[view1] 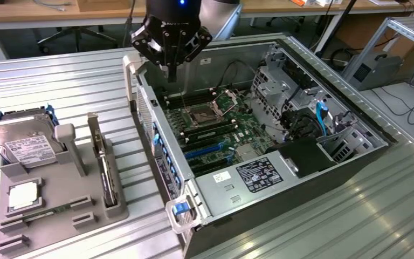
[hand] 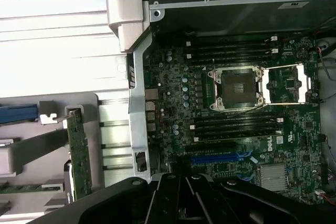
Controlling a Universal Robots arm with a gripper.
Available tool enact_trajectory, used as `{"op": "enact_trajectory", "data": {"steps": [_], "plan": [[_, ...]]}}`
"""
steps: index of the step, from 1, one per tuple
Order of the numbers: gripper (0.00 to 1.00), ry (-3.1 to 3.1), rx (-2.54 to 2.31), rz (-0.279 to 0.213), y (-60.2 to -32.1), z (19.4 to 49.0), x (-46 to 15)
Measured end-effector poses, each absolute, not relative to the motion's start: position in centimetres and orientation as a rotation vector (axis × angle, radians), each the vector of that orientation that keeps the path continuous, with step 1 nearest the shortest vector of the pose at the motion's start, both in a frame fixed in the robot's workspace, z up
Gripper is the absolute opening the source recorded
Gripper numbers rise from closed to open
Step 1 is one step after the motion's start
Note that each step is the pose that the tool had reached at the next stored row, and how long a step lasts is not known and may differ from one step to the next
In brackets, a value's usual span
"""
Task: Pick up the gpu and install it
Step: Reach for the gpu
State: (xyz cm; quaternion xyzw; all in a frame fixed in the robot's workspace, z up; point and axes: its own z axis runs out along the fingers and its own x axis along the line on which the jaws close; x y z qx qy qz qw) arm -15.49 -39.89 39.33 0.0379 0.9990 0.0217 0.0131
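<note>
Exterior view: gpu (view1: 104, 167) well apart from gripper (view1: 170, 73).

The single arm (view1: 221, 13) hung above the far end of the computer case (view1: 144, 102), its pale grey wrist link sitting just behind the gripper's black body. The gripper (view1: 171, 75) pointed straight down over the case's far corner, close to the case wall on the exterior view's left. Its jaws were pressed together into one narrow tip, with nothing held between them. That tip hovered near the case's upper rim. In the wrist view the black fingers (hand: 168, 198) converged to a closed point, held high above the case's open interior.
</note>
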Motion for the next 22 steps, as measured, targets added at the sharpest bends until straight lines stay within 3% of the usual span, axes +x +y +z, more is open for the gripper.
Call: {"op": "enact_trajectory", "data": {"steps": [22], "plan": [[0.11, 3.112, 0.118, 0.068, -39.9, 39.3, -22.4]]}}
